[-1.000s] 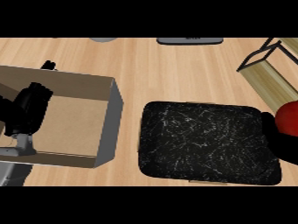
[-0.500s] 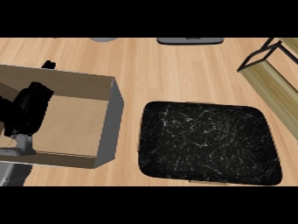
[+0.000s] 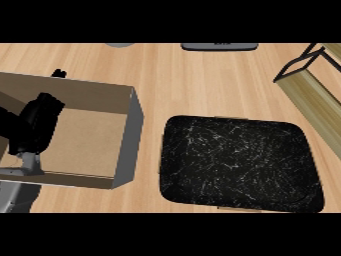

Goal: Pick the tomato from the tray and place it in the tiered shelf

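Left hand open, fingers straight, holding nothing, over open box. 1 grey box wall sits between hand and black tray to its right; tiered shelf farther right.

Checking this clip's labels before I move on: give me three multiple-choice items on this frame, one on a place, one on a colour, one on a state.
1. Where is the tiered shelf?
A) at the view's left edge
B) at the view's right edge
C) at the view's lower middle

2. What colour is the tray?
A) red
B) plain white
C) black with pale flecks

3. What lies on the tray?
A) nothing visible
B) a tomato
C) a robot hand

Answers:
1 B, its wooden boards run along the right edge.
2 C, a dark surface with pale streaks.
3 A, only its flecked surface shows.
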